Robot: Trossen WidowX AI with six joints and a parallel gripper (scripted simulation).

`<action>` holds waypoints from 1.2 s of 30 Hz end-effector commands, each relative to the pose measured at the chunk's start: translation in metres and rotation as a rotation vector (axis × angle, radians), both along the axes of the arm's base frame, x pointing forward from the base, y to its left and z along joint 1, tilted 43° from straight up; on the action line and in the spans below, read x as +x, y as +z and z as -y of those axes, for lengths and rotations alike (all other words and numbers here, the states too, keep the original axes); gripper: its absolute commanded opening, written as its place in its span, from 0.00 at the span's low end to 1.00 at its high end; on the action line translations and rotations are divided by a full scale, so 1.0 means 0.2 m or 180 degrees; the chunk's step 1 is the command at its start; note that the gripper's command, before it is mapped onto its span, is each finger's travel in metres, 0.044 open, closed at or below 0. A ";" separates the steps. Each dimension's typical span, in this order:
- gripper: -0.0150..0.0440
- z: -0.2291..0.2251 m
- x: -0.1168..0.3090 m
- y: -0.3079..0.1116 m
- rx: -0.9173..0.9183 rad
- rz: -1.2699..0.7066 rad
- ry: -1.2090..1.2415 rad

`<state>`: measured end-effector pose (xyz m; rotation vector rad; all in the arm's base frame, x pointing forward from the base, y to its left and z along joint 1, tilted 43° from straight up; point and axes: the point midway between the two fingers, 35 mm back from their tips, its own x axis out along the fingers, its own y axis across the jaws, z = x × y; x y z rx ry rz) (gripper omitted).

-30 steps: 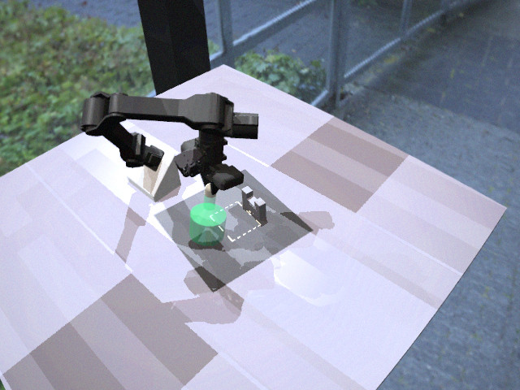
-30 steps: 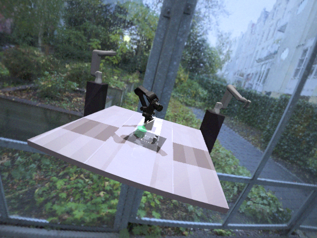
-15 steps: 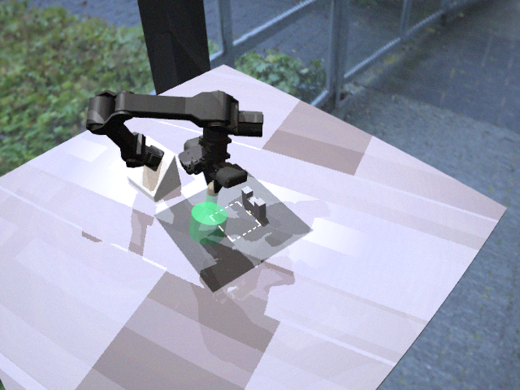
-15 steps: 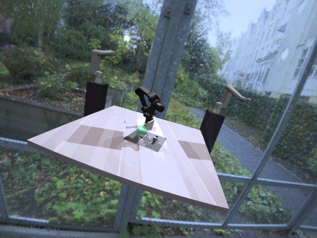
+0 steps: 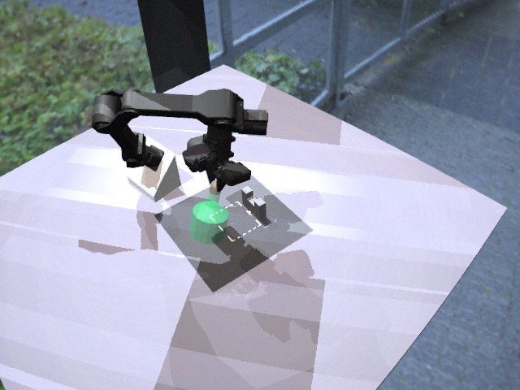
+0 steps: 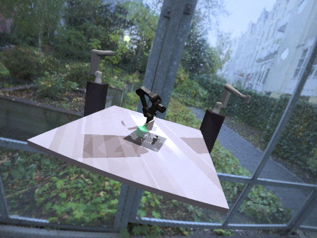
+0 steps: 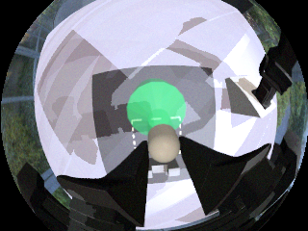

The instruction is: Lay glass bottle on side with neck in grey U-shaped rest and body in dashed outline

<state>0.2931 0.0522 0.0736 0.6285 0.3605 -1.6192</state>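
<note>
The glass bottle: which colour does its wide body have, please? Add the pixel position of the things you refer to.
The body of the bottle [image 5: 208, 224] [image 6: 140, 131] [image 7: 156, 101] is green, see-through; the top view shows it best.

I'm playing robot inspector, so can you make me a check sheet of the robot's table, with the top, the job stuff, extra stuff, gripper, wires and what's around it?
Surface: pale table, shadowed in patches; a grey mat on it.
Job's things: green glass bottle, upright, not laid down; grey U-shaped rest and dashed outline beside it.
Clutter: nothing seen.
Gripper: the gripper is shut on the bottle's neck.
Cables: nothing seen.
Surroundings: two dark pedestals, each with a pale arm; metal-framed windows; plants and a path outside.
</note>
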 end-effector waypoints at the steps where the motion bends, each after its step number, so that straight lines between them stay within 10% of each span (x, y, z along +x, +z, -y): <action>1: 0.45 -0.03 0.01 -0.03 0.0021 0.0011 -0.0004; 36: 0.45 -0.11 0.04 -0.13 -0.0115 -0.0076 0.0043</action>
